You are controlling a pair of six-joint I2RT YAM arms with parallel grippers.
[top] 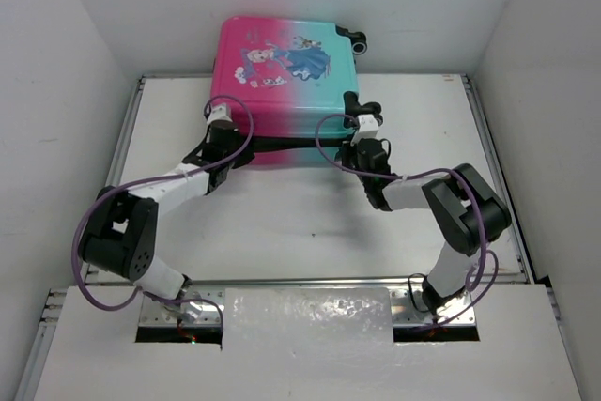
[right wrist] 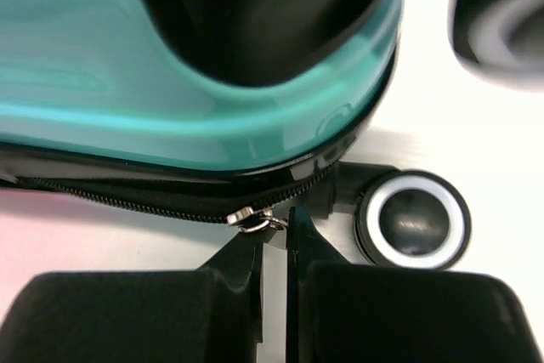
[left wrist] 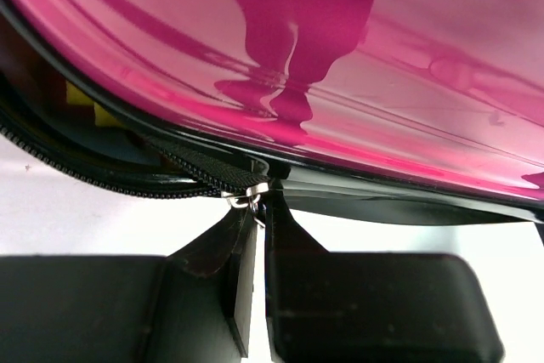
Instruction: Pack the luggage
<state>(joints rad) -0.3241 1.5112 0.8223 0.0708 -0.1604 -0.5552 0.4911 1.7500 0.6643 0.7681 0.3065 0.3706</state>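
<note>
I see the luggage (top: pixel 286 82) lying flat, printed shell up, its long axis running across from the pink end ahead of my left gripper (top: pixel 218 114) to the teal, wheeled end ahead of my right gripper (top: pixel 364 123). The case sits right at both sets of fingertips. The left jaws are pressed together on the pink-side zipper pull (left wrist: pixel 248 200), and the right jaws are pinched on the teal-side zipper pull (right wrist: pixel 255 220), with a black wheel (right wrist: pixel 412 220) just to their right. Everything rests on a white table (top: pixel 282 223) boxed in by white walls (top: pixel 56 91).
</note>
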